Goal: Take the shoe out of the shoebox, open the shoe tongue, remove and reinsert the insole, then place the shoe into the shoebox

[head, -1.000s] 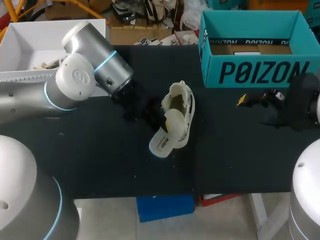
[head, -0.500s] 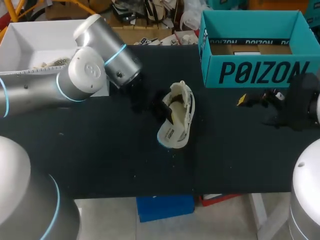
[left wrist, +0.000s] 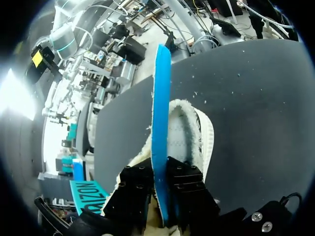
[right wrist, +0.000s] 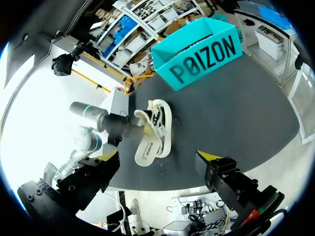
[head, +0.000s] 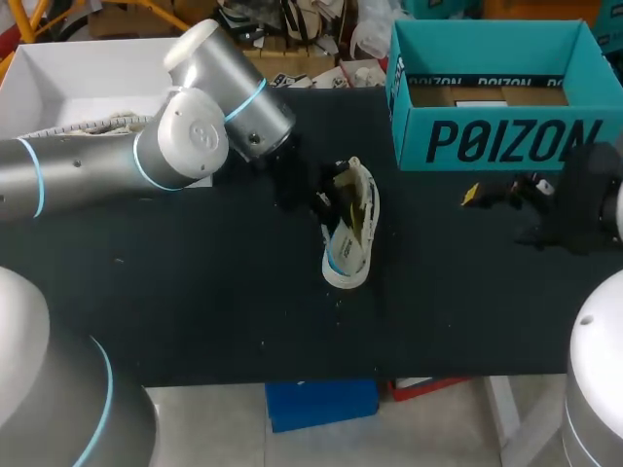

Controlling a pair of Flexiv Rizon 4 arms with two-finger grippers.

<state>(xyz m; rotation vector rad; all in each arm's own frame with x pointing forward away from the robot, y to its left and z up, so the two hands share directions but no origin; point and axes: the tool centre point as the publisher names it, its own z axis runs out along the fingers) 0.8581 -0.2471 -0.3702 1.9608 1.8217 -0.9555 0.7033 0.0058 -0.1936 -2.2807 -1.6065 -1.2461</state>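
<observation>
Black tabletop (head: pixel 195 292) fills the head view, with a white bin (head: pixel 78 78) at its back left corner. From that side the left arm (head: pixel 97 175) comes in over the bin's front and reaches to the middle of the table, where the left gripper (head: pixel 326 199) meets the shoe (head: pixel 362 199). The cream shoe lies on the table about midway across, well apart from both the bin and the box. The insole (head: pixel 346 265), pale with a blue edge, sticks out of the shoe toward the table's front edge. In the left wrist view the left gripper (left wrist: pixel 160 182) has its two black fingers (left wrist: pixel 135 189) pressed against the insole (left wrist: pixel 161 98) from both sides, so it is clamped on it. The insole stands on its edge there, running straight ahead of the fingers, with the shoe's fleecy lining (left wrist: pixel 189 132) just beside it. Further right, the teal shoebox (head: pixel 496 141) stands open at the back right of the table. Near its front wall hangs the right gripper (head: pixel 477 195), well apart from the shoe. In the right wrist view the right gripper (right wrist: pixel 157 157) has its yellow-tipped fingers (right wrist: pixel 209 156) spread wide with nothing held between them. Ahead of it lie the insole (right wrist: pixel 147 150) and the shoe (right wrist: pixel 160 118), with the shoebox (right wrist: pixel 202 54) beyond.
</observation>
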